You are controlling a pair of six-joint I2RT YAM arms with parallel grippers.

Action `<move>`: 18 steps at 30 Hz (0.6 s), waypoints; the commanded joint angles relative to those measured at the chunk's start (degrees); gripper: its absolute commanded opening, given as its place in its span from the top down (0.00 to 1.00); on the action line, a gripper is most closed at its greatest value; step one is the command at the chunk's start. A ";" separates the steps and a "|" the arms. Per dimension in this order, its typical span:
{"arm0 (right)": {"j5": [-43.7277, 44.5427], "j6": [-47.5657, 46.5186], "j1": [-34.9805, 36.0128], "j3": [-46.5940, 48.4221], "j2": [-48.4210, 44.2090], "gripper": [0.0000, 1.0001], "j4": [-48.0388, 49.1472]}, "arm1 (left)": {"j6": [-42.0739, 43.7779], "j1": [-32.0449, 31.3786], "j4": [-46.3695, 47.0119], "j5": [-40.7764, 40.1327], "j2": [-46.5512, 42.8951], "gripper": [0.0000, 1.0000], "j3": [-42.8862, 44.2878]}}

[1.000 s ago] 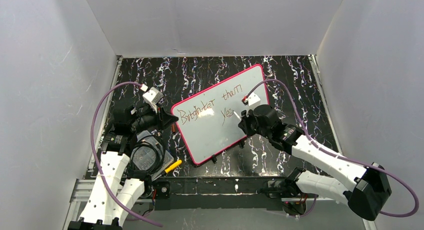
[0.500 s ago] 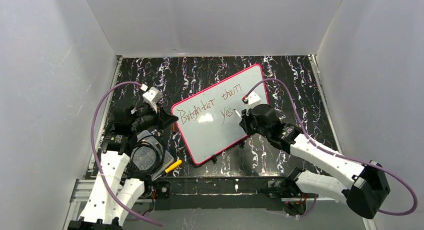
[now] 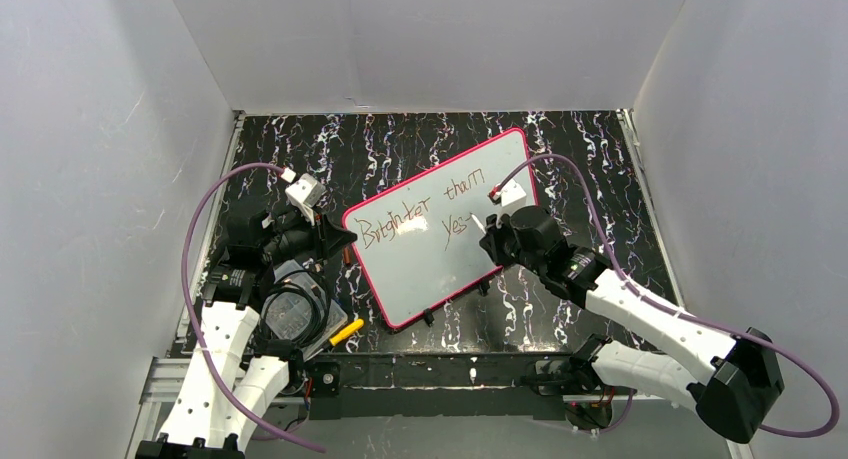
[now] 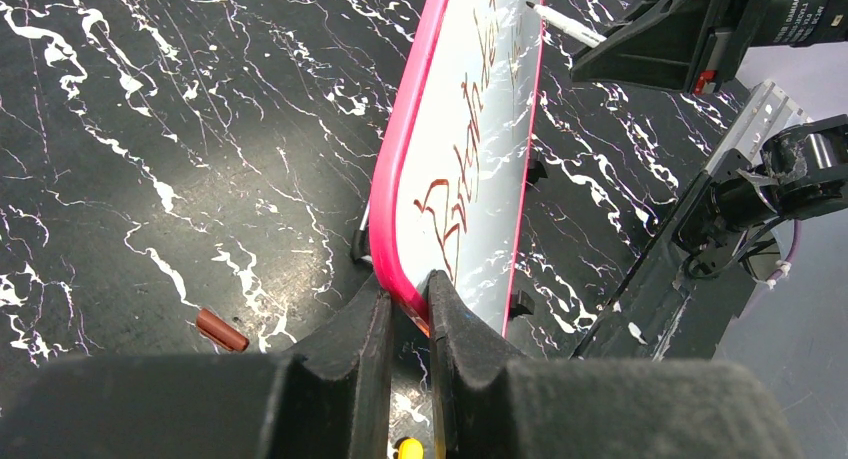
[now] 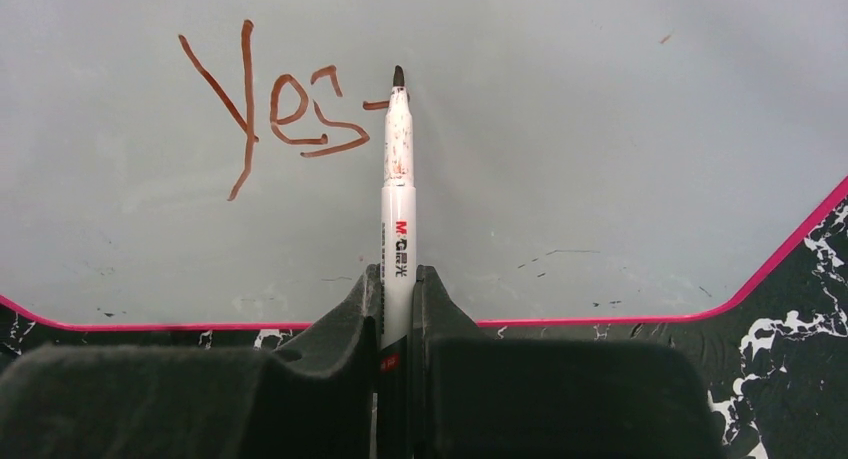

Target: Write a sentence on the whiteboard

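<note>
Spreading across the middle of the top view, the black surface (image 3: 400,144), veined with white like marble, is carrying the whiteboard (image 3: 430,269). This flat rectangle with a glossy white face, a thin pink-red frame and rounded corners is lying at a slant in the centre of the frame, its far corner pointing to the upper right.

The left hand (image 4: 410,301) is pinching the board's pink rim at the left corner, its dark fingers closed narrowly on the frame. The right hand (image 5: 398,291) is reaching in from the lower right and clamping tight on the marker (image 5: 398,184), a slim white barrel smeared with brown ink near the nib and carrying a red "M&G" logo.

The sentence (image 3: 418,217) is showing in thin reddish-brown handwriting: "Brighter than" on the upper line and "Yes" with a short dash below. The marker's dark nib is sitting at the right end of that dash.

A small brown cap (image 4: 222,330) is lying on the surface at the lower left of the left wrist view.
</note>
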 commanded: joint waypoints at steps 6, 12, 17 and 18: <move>-0.41 -2.28 -0.22 4.53 2.77 0.99 4.18 | 4.76 -0.27 -0.60 -0.73 -0.19 1.00 -1.04; -1.26 -0.16 -0.21 2.50 1.98 0.99 1.99 | 4.77 -0.27 -0.60 -0.57 -0.29 1.00 -1.03; -2.32 1.98 -0.17 -0.12 1.12 0.99 0.85 | 4.68 -0.27 -0.52 -0.44 -0.38 1.00 -1.03; -2.48 2.29 -0.17 -0.46 0.97 0.99 0.63 | 4.69 -0.27 -0.51 -0.39 -0.38 1.00 -1.07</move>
